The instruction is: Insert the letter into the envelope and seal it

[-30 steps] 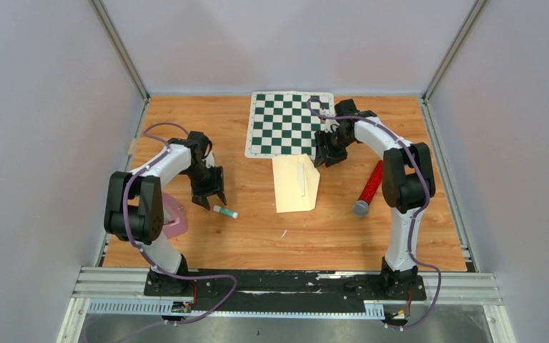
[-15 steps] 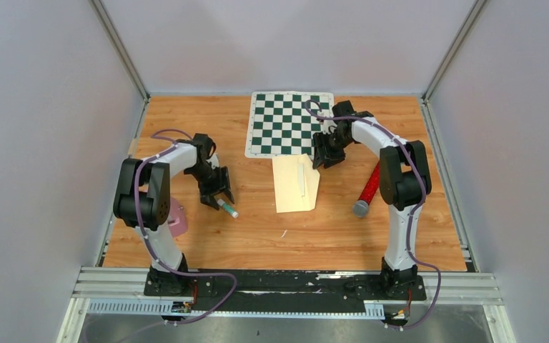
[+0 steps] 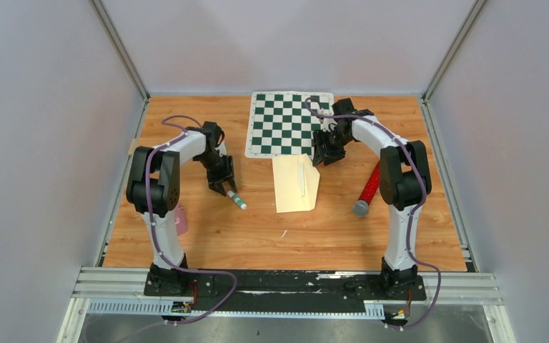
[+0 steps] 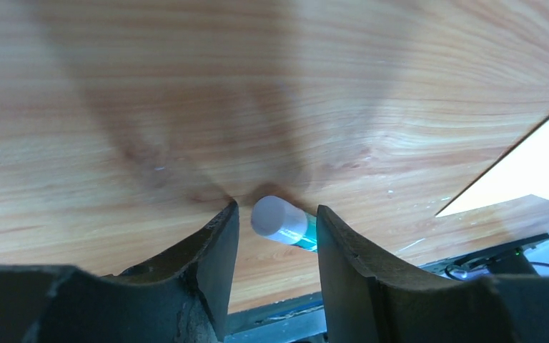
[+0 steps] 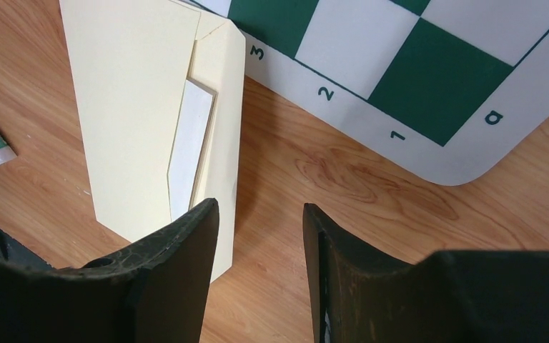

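Observation:
The cream envelope [image 3: 294, 184] lies flat on the wood below the chessboard, flap open. The white letter [image 5: 189, 143] sits inside it, with only a strip showing at the opening [image 3: 302, 177]. My right gripper [image 5: 261, 207] hangs open over bare wood beside the envelope's [image 5: 129, 107] right edge and holds nothing. A glue stick [image 4: 280, 219] with a white cap and green body lies between the fingers of my left gripper [image 4: 275, 209]. It rests against the right finger, and a gap shows on the left side. In the top view the glue stick [image 3: 237, 201] pokes out below my left gripper [image 3: 223, 184].
A green-and-white chessboard [image 3: 289, 121] lies at the back centre. A red cylinder with a grey end [image 3: 369, 187] lies right of the envelope. A pink object [image 3: 180, 218] shows beside the left arm's base. Grey walls close in the table on three sides.
My left arm has swung right toward the envelope, and its jaws have narrowed round the glue stick. The stick has shifted right and turned. The right arm has barely moved.

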